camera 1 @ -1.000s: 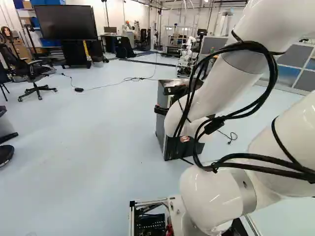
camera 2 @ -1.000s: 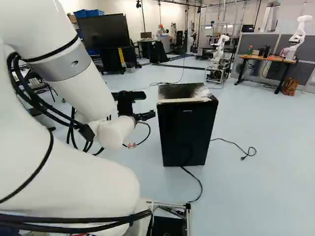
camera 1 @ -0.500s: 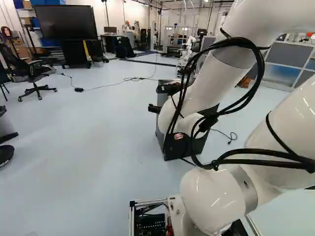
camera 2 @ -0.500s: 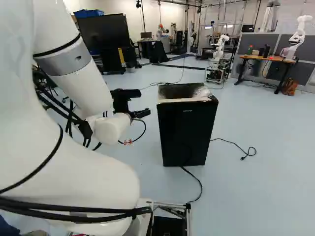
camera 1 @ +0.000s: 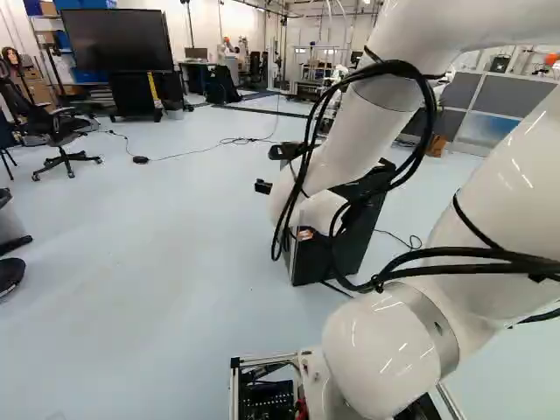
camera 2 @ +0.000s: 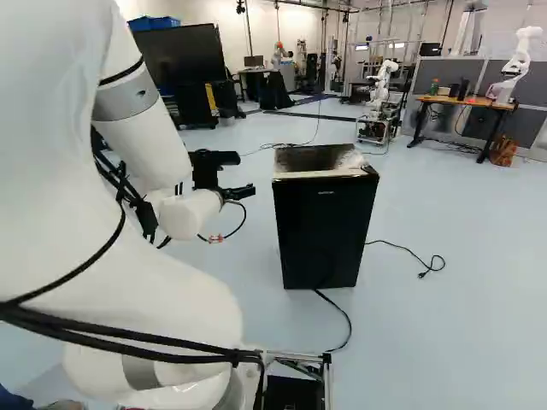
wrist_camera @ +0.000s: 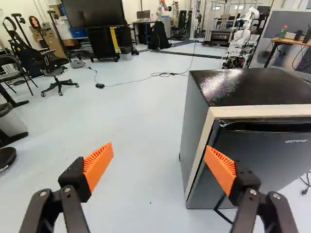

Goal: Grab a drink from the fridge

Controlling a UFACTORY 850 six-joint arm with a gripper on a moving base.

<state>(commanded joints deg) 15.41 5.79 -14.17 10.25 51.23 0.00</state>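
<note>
Toward one o'clock of the gripper (wrist_camera: 159,147), whose fingers (wrist_camera: 98,164) stand wide apart and grip nothing, the fridge (camera 2: 320,231) presents a closed door (wrist_camera: 277,155) (any drink is out of sight), so that opening it, reaching inside and taking the drink presumably all remain.

Text: "upstreman". I read it in my wrist view, a pale wordmark (wrist_camera: 296,141) in lower-case letters, one line, on the dark fridge door (wrist_camera: 257,162), near its upper edge. My right base view has the same wordmark high on the fridge door, just a pale streak, too small to read.
</note>
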